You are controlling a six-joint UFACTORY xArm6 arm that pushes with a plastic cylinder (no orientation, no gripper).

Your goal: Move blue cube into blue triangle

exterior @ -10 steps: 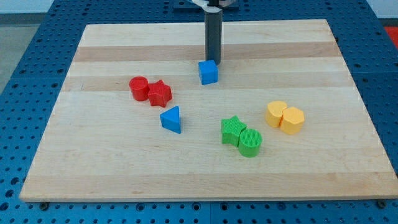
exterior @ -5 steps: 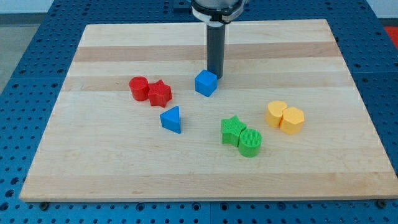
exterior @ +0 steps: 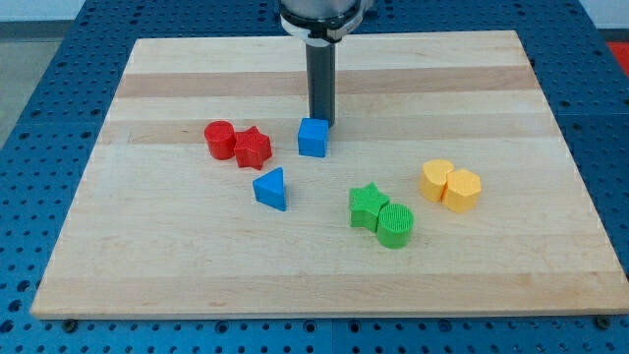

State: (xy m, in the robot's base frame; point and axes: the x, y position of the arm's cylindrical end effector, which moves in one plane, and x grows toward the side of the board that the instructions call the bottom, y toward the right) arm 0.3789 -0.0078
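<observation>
The blue cube (exterior: 313,138) sits on the wooden board (exterior: 177,256) near its middle. My tip (exterior: 321,122) touches the cube's top right edge, just above it in the view. The blue triangle (exterior: 270,188) lies below and to the left of the cube, with a gap between them.
A red cylinder (exterior: 219,139) and a red star (exterior: 253,147) sit together left of the cube. A green star (exterior: 368,206) and a green cylinder (exterior: 396,225) sit at lower right. Two yellow blocks (exterior: 451,185) lie at the right.
My tip has moved down and to the left, pushing the blue cube down-left toward the blue triangle. The other blocks have not moved.
</observation>
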